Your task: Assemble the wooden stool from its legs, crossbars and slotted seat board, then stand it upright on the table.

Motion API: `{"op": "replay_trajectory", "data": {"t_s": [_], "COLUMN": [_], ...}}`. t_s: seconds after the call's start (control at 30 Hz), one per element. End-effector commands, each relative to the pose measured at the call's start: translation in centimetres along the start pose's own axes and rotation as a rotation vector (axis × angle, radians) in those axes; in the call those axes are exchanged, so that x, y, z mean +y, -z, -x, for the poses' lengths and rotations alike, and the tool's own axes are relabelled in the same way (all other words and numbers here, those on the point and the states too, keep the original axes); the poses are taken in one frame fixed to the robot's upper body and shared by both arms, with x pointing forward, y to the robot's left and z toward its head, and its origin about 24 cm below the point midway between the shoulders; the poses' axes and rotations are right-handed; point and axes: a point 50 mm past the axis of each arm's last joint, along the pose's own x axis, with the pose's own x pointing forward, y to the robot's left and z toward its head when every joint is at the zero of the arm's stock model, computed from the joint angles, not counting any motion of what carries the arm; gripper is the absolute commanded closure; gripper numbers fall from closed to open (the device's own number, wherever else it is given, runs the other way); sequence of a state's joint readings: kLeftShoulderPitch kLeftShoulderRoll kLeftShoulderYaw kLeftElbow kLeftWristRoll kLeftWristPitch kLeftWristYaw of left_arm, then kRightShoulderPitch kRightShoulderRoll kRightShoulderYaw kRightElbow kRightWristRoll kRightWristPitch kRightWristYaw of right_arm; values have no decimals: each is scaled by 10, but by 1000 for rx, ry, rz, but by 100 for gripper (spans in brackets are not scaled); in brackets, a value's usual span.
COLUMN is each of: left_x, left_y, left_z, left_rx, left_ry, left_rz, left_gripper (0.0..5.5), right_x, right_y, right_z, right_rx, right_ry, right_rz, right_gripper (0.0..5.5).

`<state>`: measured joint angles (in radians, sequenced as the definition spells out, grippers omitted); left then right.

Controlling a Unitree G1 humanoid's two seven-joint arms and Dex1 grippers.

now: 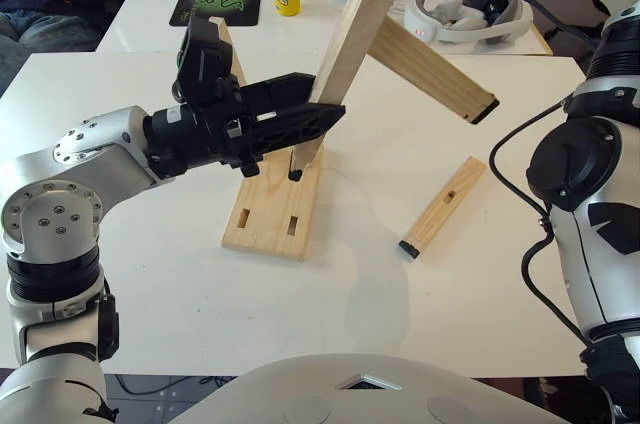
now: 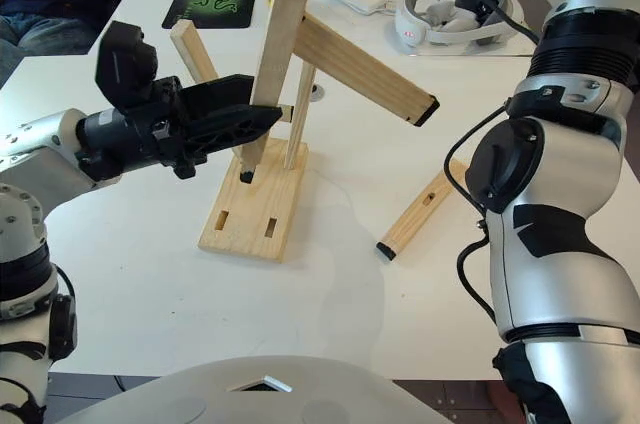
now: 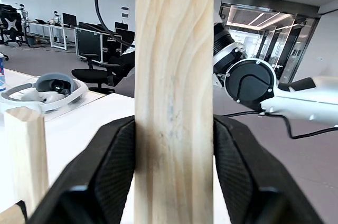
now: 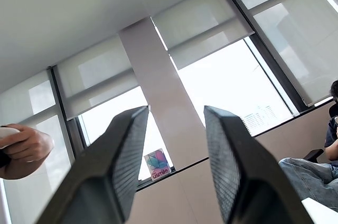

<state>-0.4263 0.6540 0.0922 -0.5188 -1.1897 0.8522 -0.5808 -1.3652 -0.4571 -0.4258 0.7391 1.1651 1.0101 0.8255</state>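
"Since you can't see my feed, ask away."

"What's on the left?"

"My left gripper [image 1: 325, 116] is clenched across a leg [image 1: 350, 29], low on its length. I judge that's for control of the black-capped foot, which hangs in the air above the seat board [image 1: 262, 224]. It sits in no slot. The leg leans away to the right. The board lies flat, its two near slots open."

"And further right?"

"A crossbar [image 1: 430, 69] joined to that leg juts down to the right, its capped end hanging above the table [image 1: 480, 304]. Below it a loose slotted piece [image 1: 445, 206] lies apart from the board, with bare table around it."

"Your right side?"

"My right gripper [image 4: 174, 113] is released, holding nothing, aimed at the ceiling. If I tip the leg upright, I'd watch the crossbar: a headset [image 1: 465, 9] sits just behind."
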Motion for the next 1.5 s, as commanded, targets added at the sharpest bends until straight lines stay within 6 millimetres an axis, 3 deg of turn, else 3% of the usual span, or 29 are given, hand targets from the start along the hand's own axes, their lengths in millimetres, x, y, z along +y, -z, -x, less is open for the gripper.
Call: {"op": "replay_trajectory", "data": {"t_s": [0.03,0.27,0.5,0.67,0.77,0.93,1.13,1.5], "left_x": [1,-1,-5,-14,-13,-16,-25,-20], "left_y": [7,10,-3,-48,-61,-55,-41,-32], "left_z": [2,1,-1,6,1,-18,-35,-29], "left_rx": [-1,-46,-137,-473,-567,-531,-442,-365], "left_ry": [-26,-52,6,260,362,451,509,487], "left_rz": [-24,-27,35,333,423,493,553,570], "left_gripper": [338,338,338,338,338,338,338,338], "right_x": [10,16,6,2,12,14,7,17], "right_y": [-5,3,7,3,3,25,55,46], "right_z": [1,1,5,11,13,8,4,-8], "right_rx": [33,108,110,84,85,147,200,175], "right_ry": [-21,-4,87,87,-61,-208,-232,-263], "right_rz": [41,123,189,152,10,-229,-358,-344], "right_gripper": [361,361,361,361,361,361,361,235]}}
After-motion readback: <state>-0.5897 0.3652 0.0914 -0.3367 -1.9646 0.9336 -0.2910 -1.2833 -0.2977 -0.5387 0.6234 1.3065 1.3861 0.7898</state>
